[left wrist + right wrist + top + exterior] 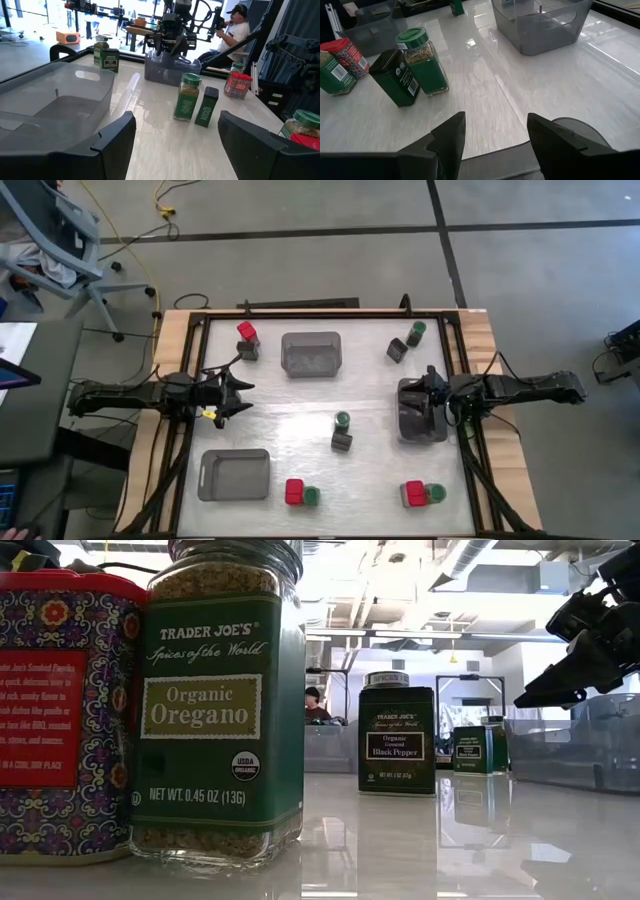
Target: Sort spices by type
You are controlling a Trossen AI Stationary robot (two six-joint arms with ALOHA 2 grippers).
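At the left middle of the overhead frame, the left gripper (243, 396) hovers with fingers spread, grasping nothing. At right, the right gripper (412, 408), likewise released, hangs over a grey tray (420, 430). Spices (342, 432) stand in pairs across the table (380, 470), none in the trays.

centre lane open | obstacles: green-lidded jar (342, 421), black tin (342, 442)

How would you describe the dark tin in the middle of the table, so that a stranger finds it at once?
Start from the white table and look at its middle, between the two arms. Only one pair stands there: a green-lidded jar and, right beside it on the near side, the dark tin. It is boxy and almost black, with no red tin next to it.
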